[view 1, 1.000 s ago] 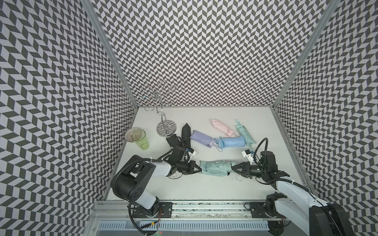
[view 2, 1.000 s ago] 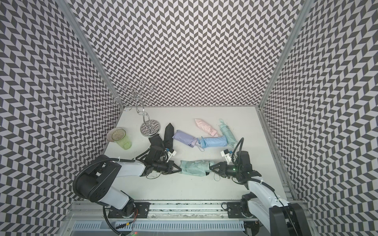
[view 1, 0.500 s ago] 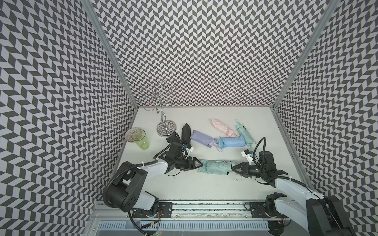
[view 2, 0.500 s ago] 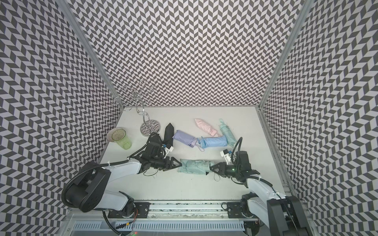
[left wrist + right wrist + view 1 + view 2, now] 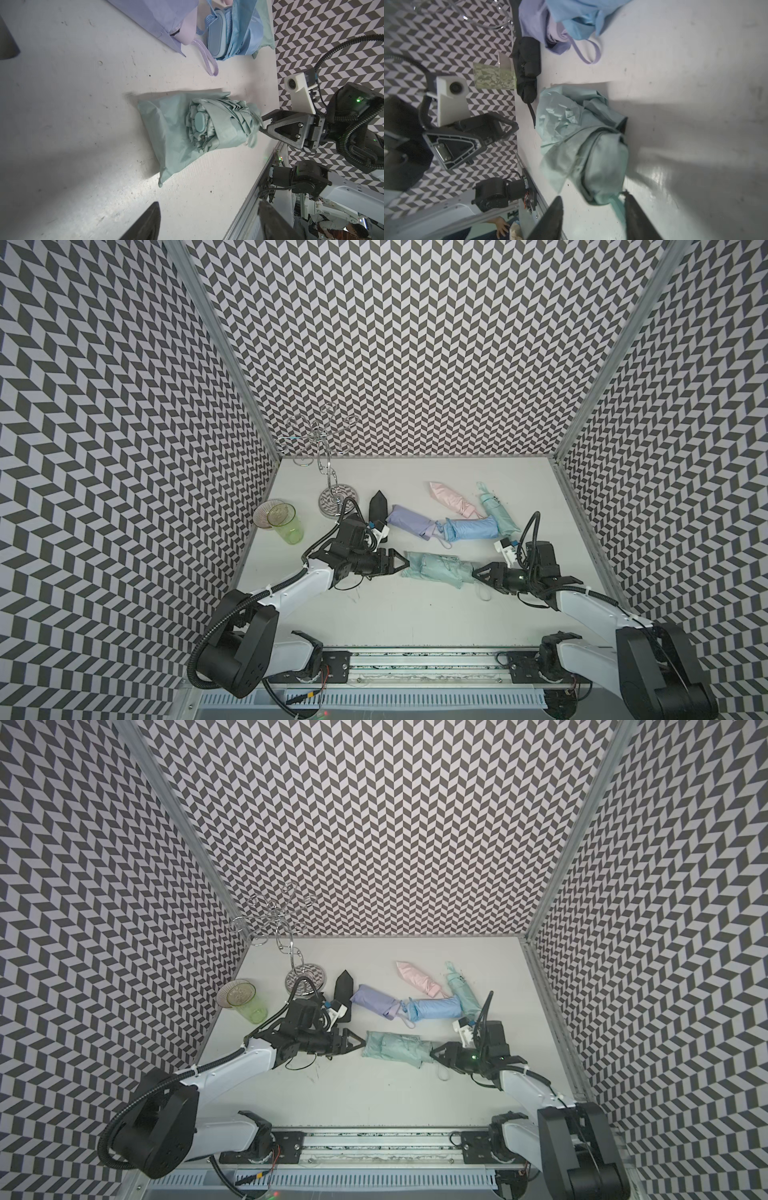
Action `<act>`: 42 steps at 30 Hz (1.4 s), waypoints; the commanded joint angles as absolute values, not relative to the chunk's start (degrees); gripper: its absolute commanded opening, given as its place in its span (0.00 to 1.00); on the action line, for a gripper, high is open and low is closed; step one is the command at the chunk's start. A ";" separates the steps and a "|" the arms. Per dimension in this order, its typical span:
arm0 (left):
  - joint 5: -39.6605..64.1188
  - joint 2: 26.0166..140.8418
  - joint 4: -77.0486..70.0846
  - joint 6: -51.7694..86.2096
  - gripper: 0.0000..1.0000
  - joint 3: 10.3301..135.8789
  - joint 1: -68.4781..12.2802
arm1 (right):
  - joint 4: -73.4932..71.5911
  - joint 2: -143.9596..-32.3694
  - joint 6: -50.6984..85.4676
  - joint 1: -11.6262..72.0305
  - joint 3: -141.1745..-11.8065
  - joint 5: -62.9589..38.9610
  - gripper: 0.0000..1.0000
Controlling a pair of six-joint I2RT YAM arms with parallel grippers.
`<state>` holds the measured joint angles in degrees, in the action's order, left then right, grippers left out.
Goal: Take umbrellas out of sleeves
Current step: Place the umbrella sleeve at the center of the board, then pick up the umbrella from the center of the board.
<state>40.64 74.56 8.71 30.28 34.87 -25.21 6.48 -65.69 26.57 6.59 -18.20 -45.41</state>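
Two matching robot arms, the left arm (image 5: 291, 588) and the right arm (image 5: 590, 609), have smooth white shells between bulky black joints and stand on black bases fixed to a silver rail (image 5: 415, 666). A ribbed black cable (image 5: 345, 141) loops along each arm, and a white block holding a small round camera (image 5: 296, 84) sits at each wrist, with a blue plug behind it. The left gripper (image 5: 402, 565) and the right gripper (image 5: 477, 573) end in dark triangular fingers (image 5: 303, 131) fastened by two small screws, and a green light (image 5: 358, 100) glows on the right wrist's black housing.
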 commanded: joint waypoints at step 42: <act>43.19 78.81 16.99 18.67 0.76 44.88 -22.34 | 23.88 -92.03 -56.60 19.15 -64.83 -8.57 0.95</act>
<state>40.95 78.65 16.75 20.27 45.71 -23.44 27.53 -90.21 -43.70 18.65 -64.34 -9.89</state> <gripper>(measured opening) 0.754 0.952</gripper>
